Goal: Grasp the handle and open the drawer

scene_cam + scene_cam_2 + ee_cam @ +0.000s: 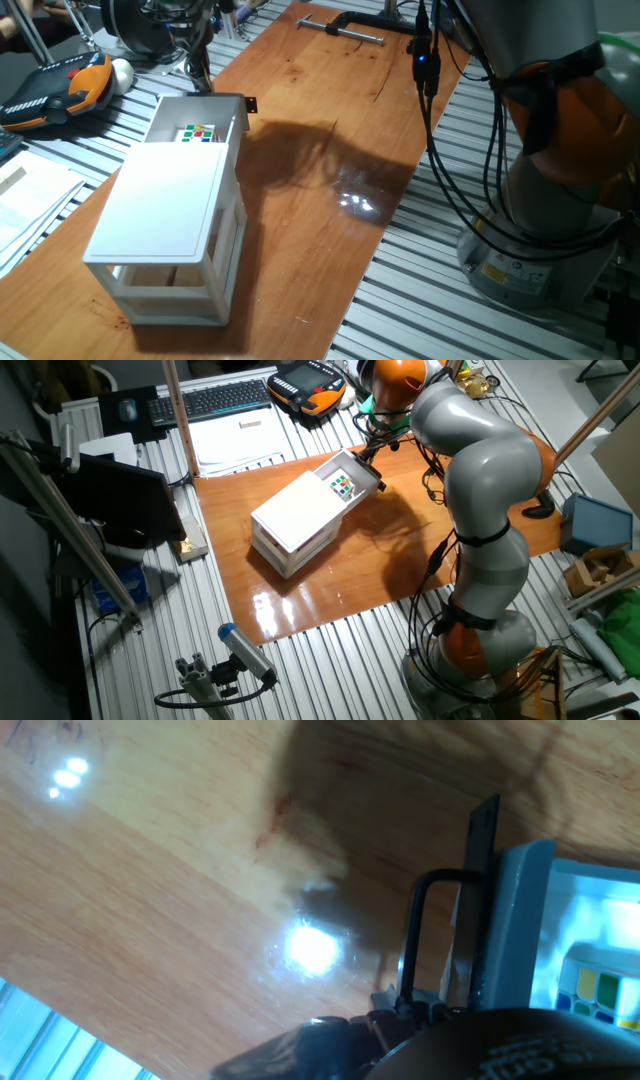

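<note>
Drawer (196,120): top tray of white cabinet (165,205), pulled out partway, coloured cube (198,133) inside. Handle (248,104): bent black bar at the drawer's front. Gripper (374,448): closed on handle.

No words, brands or numbers could be read in any of the three views. A pale label (497,272) stood on the grey base of the robot arm (540,262), but its print was too small to make out. The papers (240,440) beside the keyboard (212,399) carried marks too faint to read. In the hand view a dark curved surface (530,1045) at the bottom edge bore raised lettering, blurred past reading
</note>
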`<act>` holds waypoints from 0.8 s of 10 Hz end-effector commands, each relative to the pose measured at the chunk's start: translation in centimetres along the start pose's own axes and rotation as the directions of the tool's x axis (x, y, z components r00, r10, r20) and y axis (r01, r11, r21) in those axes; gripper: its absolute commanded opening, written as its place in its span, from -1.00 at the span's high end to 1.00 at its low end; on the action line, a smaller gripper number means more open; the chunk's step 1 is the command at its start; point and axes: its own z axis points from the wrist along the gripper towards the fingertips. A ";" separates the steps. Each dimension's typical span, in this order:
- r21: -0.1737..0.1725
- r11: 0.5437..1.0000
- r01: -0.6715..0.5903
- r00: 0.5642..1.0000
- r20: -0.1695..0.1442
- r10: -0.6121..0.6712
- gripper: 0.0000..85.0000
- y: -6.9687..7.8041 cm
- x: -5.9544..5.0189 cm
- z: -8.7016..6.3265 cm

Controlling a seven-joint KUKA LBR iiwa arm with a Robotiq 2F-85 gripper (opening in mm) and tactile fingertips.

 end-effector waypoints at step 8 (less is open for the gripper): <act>-0.011 1.000 -0.007 1.000 -0.005 0.007 0.03 0.0 -0.1 -0.5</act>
